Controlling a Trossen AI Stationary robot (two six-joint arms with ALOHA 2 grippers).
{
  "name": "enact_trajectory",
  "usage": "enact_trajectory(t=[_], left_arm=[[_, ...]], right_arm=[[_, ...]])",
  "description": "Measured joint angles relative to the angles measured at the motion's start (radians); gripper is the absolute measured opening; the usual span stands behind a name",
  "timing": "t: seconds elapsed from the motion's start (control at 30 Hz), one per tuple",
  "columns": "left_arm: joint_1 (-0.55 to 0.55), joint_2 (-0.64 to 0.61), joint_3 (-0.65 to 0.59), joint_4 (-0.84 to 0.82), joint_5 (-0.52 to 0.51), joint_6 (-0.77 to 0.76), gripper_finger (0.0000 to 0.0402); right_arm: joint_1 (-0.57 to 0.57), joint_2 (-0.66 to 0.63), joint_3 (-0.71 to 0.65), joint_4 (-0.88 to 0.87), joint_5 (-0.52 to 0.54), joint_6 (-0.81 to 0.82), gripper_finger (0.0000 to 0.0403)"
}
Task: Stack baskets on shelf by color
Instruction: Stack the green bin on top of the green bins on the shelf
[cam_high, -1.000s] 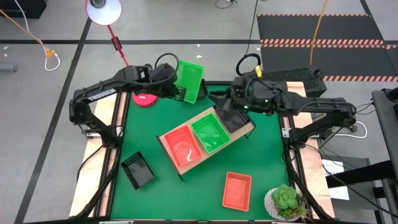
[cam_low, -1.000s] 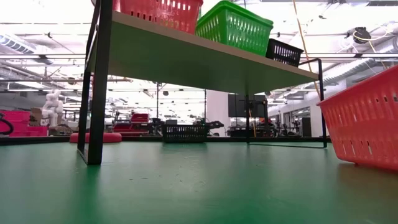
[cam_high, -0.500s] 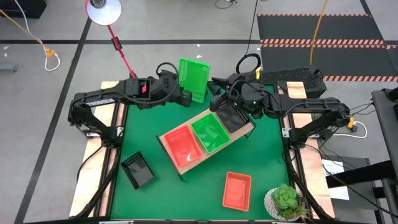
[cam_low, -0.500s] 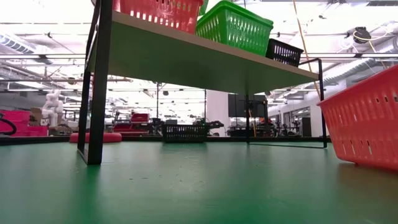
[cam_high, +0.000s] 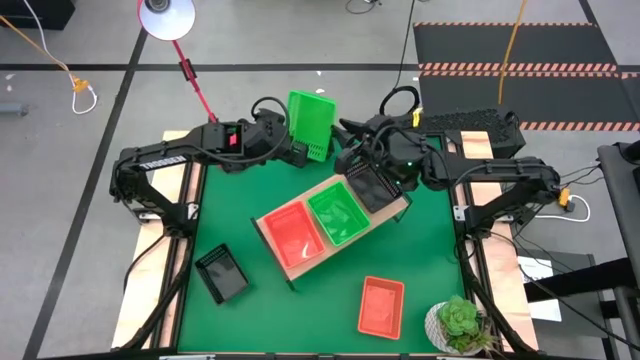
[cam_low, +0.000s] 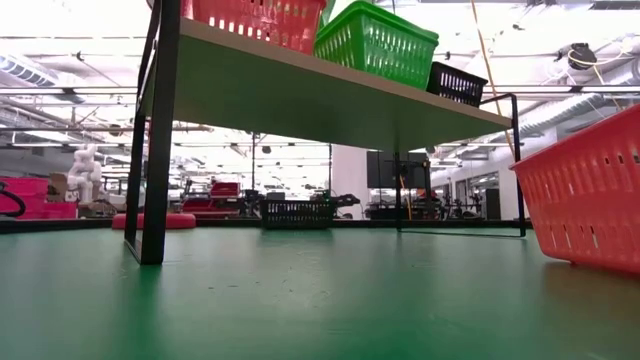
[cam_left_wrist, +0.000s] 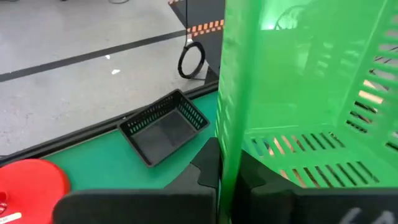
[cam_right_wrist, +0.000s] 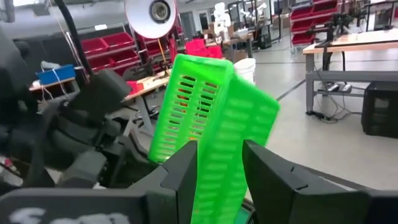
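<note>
The left end effector (cam_high: 297, 155) is clamped on the rim of a green basket (cam_high: 311, 125), holding it up on its side above the far edge of the desk (cam_high: 330, 290). From the left wrist camera the basket wall (cam_left_wrist: 298, 93) runs straight down between that arm's fingers. The right end effector (cam_high: 345, 152) sits just beside the same basket, and its wrist camera shows the green plastic (cam_right_wrist: 214, 130) standing between its two fingers (cam_right_wrist: 180, 177), which are spread a bit; can't tell if they're actually touching it.

Right under both arms is the shelf (cam_high: 300, 268), sitting diagonally mid-desk. On it, in a row: an orange-red basket (cam_high: 296, 234), a second green basket (cam_high: 337, 212), and a black basket (cam_high: 375, 184) at the far end, partly under the right arm. The low camera shows the same three up on the board (cam_low: 300, 90).

Further out on the desk there's a black basket (cam_high: 222, 273) near the left edge, an orange-red basket (cam_high: 382, 306) toward the near edge, and a potted plant (cam_high: 458, 322) in the near right corner. One more black basket (cam_left_wrist: 163, 126) lies by the far edge next to a red disc (cam_left_wrist: 31, 183).
</note>
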Motion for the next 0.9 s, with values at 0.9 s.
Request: enact_trajectory(t=[0.9], left_arm=[[-0.094, 0.012, -0.002, 0.149, 0.020, 0.079, 0.0156]], right_arm=[[-0.066, 0.031, 0.002, -0.008, 0.008, 0.098, 0.0007]])
